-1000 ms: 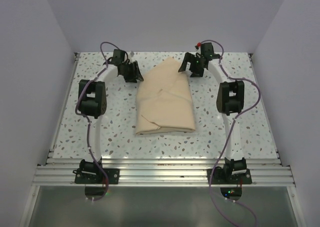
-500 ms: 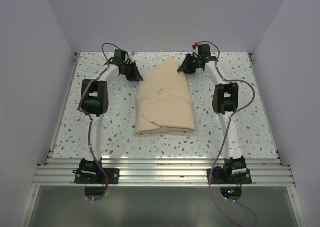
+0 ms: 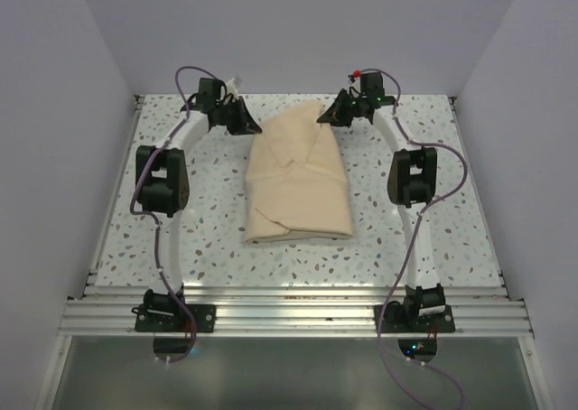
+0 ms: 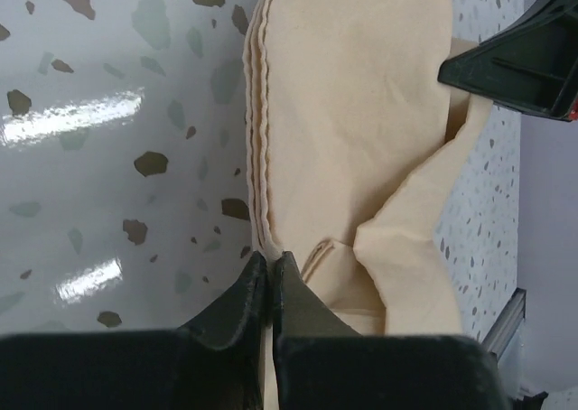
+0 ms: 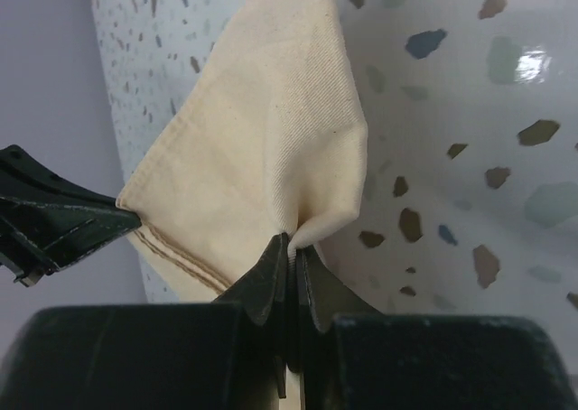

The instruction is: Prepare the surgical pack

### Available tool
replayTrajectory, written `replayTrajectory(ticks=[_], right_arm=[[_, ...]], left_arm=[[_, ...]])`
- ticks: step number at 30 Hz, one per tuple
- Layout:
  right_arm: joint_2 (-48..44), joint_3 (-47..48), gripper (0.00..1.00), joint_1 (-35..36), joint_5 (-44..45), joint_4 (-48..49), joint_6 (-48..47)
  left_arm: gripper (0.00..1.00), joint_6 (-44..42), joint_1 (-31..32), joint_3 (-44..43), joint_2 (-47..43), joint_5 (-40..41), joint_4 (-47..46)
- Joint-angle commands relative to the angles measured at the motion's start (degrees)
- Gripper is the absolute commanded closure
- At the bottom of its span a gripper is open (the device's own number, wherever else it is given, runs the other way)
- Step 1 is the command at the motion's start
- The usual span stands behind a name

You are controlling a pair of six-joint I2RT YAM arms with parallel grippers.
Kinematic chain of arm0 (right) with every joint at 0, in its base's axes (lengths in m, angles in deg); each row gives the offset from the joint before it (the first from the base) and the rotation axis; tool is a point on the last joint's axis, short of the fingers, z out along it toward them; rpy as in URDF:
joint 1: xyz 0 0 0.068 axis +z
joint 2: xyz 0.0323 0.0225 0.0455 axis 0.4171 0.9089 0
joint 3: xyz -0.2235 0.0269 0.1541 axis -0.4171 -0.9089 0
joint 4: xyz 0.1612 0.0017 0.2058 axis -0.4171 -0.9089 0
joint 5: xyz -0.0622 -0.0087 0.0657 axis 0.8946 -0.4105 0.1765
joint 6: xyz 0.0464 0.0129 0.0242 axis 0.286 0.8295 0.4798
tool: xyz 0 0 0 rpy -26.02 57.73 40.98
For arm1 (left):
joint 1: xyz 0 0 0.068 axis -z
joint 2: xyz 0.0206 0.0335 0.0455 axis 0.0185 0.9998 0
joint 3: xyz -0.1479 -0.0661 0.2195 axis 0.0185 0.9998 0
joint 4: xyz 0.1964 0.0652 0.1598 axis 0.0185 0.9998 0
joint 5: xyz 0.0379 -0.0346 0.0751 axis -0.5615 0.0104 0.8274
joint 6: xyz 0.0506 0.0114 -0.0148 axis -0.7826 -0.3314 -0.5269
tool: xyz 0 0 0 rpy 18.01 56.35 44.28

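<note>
Big beige cloth (image 3: 298,189), folded into a thick, many-layered bundle, lying in the middle of the white speckled tabletop (image 3: 203,238) as seen from above. Squared off at the near end, narrowing to a point at the far end. Reaching in at that far end from either side: left hand (image 3: 256,128) at the far left edge of the fabric, right hand (image 3: 322,118) at the far right tip, both touching it.

From the left wrist: left hand (image 4: 269,264) with its two black fingers pressed together, closed on the layered left edge of the beige cloth (image 4: 352,112), with stacked hems leading straight down into the tips. Just right of the fingers, a loose fold bulging up. To the left, glossy tabletop (image 4: 108,112). At the top right, the black tip of the right hand (image 4: 519,67), against the far side of the fabric.

From the right wrist: right hand (image 5: 291,246) shut tight, pinching a corner of the beige cloth (image 5: 262,130), puckered where it enters the tips and spreading away from them as a triangle. Beside it, speckled tabletop (image 5: 452,112). At the left edge, left hand (image 5: 54,220) touching the opposite corner, with a stitched hem between the two.
</note>
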Motion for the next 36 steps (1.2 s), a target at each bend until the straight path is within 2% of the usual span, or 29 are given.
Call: replayTrajectory(ticks=[1,6,10,11,13,19,27,36], right_arm=[[-10.8,-1.3,0.99,0.4,-4.5,-1.1,-1.0],[-15.2,-5.3,0.95,0.4,-6.3,-5.1,-2.0],[-20.4,-11.5,0.91,0.7,-7.7,-5.7,-3.8],[-24.4,-17.5,0.91,0.7,-7.7,-8.2,-5.9],[-27.0,-21.1,0.91,0.7,-7.5,-8.8,-6.6],[-35.4,-36.5,0.91,0.8,-6.4,-11.6,-12.0],[-44.7,-49.4,0.91,0.9,-6.1,-14.3,-14.8],[-47.2,-60.3,0.86,1.7,-6.3,-15.5,-18.0]], left_arm=[[1.0,-2.0,-0.3,3.8,-10.0,-2.0,-4.1],[1.0,-7.0,-0.2,7.9,-14.5,-0.9,-0.9],[1.0,-7.4,-0.2,16.5,-21.1,-0.1,-2.0],[1.0,-7.4,-0.2,22.9,-25.0,0.3,-2.5],[1.0,-7.5,-0.1,24.6,-25.8,0.5,-2.6],[1.0,-7.3,0.2,37.4,-31.9,0.8,-3.5],[1.0,-7.6,2.7,42.8,-38.4,2.4,-1.2],[1.0,-7.3,5.0,50.3,-42.2,3.7,0.5]])
